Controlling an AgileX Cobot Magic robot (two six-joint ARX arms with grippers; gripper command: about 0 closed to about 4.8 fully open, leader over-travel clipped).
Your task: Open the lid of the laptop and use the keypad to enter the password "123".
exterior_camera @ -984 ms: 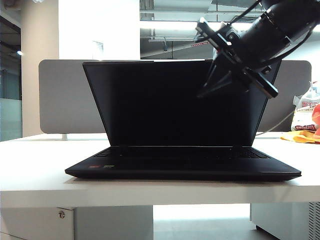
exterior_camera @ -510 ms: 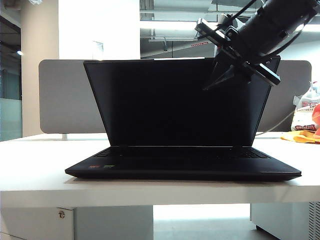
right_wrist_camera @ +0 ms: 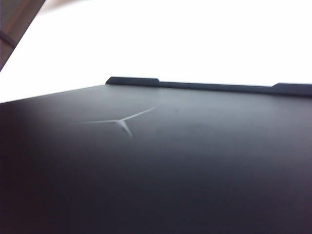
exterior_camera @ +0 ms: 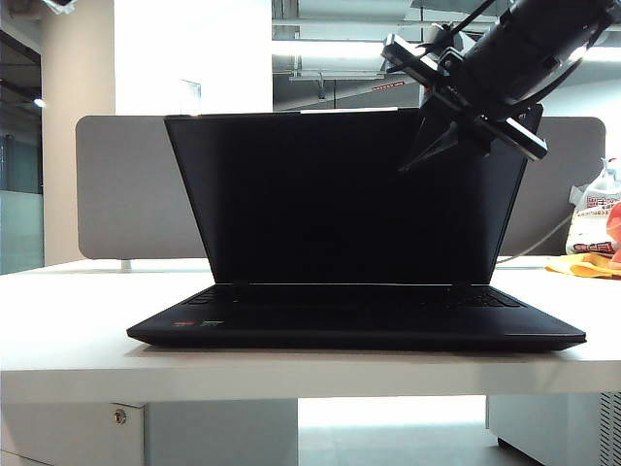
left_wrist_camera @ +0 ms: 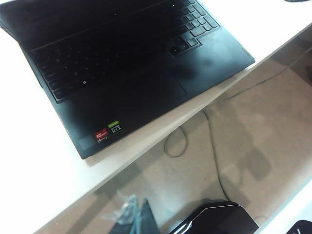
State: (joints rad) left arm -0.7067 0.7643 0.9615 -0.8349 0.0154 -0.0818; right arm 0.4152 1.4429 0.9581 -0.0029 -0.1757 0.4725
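Observation:
The black laptop (exterior_camera: 359, 328) sits on the white table with its lid (exterior_camera: 320, 204) raised and the screen dark. My right gripper (exterior_camera: 412, 163) is shut, its pointed fingers at the lid's upper right corner; contact cannot be judged. The right wrist view is filled by the lid's outer face (right_wrist_camera: 195, 161) with its Y-shaped logo (right_wrist_camera: 122, 121); no fingers show there. The left wrist view shows the keypad (left_wrist_camera: 197, 19), the touchpad (left_wrist_camera: 141, 87) and red and green stickers (left_wrist_camera: 109, 131). My left gripper (left_wrist_camera: 146, 219) is shut, off the table's front edge and over the floor, away from the laptop.
A grey divider board (exterior_camera: 121, 184) stands behind the laptop. Bags and an orange item (exterior_camera: 594, 243) lie at the table's far right. The white table (exterior_camera: 58, 320) ends just in front of the laptop. A cable (left_wrist_camera: 175, 144) loops on the floor beside a glossy black body (left_wrist_camera: 214, 222).
My right gripper has risen a little and shifted right along the lid's top corner. The lid's top edge leans slightly further back. The laptop base has not moved.

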